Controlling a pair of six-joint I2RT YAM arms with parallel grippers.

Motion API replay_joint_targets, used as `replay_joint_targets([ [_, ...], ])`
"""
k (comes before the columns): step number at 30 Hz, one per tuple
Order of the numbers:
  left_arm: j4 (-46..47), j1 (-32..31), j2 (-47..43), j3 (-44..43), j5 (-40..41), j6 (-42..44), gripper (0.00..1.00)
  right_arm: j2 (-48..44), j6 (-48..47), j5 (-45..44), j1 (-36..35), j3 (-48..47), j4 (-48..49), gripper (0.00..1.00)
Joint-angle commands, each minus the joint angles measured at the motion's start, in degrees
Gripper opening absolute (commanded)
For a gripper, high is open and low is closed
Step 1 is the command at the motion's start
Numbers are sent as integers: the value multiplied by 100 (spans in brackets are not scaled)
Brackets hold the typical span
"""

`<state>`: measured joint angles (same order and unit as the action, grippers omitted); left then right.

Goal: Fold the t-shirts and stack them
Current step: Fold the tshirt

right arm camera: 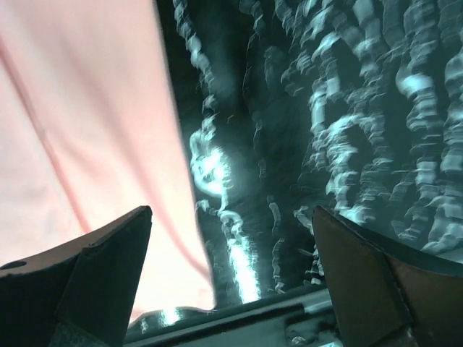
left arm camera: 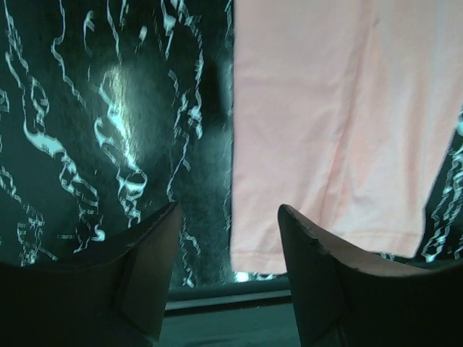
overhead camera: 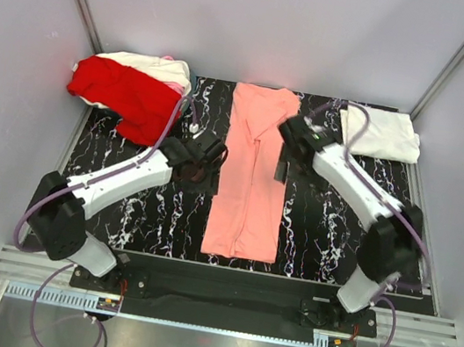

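1. Far-left corner of the black marbled worktop (overhead camera: pixel 320 233): a red t-shirt (overhead camera: pixel 129 96) lies crumpled over a cream t-shirt (overhead camera: pixel 156 66).
2. Left arm (overhead camera: pixel 115 181): reaches in to just beside the left edge of item 3, about mid-length. The left jaws are parted and grip nothing. In the wrist view the shirt's long left edge lines up with the gap between them, with its hem corner toward the right-hand finger.
3. Centre: a salmon-pink t-shirt (overhead camera: pixel 253 173) lies flat, folded into a long narrow strip running far to near.
4. Right arm (overhead camera: pixel 347 179): sits at the strip's right edge, over the far half. The right jaws are spread wide and empty. The wrist view is blurred; the shirt's edge falls by one finger and bare worktop fills the rest of the gap.
5. Far-right corner: a white t-shirt (overhead camera: pixel 381 133) lies folded, well apart from both jaws.
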<state>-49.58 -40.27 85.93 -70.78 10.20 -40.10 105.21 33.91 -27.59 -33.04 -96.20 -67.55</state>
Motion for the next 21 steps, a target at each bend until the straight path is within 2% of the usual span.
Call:
replay_joint_targets([
  [1, 369, -68, -427, 581, 220, -367, 60, -1895, 254, 2095, 394, 2261, 1663, 100],
  [2, 597, -121, -585, 966, 202, -411, 60, -2551, 352, 2370, 629, 2803, 1953, 100],
  [3, 712, -156, -665, 1135, 193, -481, 60, -2836, 440, 2903, 736, 3253, 2356, 98],
  [4, 826, -174, -735, 1346, 167, -534, 60, -3083, 632, 3074, 798, 3971, 2500, 97],
  [5, 1088, -191, -857, 1705, 123, -578, 60, -3486, 756, 3163, 834, 4247, 2562, 97],
  [10, 2125, -244, -1166, 2718, -333, -921, 58, -4096, 1345, 3874, 825, 5662, 3045, 91],
  [13, 2522, -314, -1298, 3087, -492, -1061, 57, -4105, 1556, 4593, 834, 6391, 3931, 88],
  [16, 2707, -402, -1298, 3280, -536, -1158, 56, -3833, 1645, 4886, 825, 6710, 4451, 82],
  [21, 3252, -482, -1351, 3799, -711, -1351, 56, -3674, 1522, 4781, 816, 6632, 4444, 80],
])
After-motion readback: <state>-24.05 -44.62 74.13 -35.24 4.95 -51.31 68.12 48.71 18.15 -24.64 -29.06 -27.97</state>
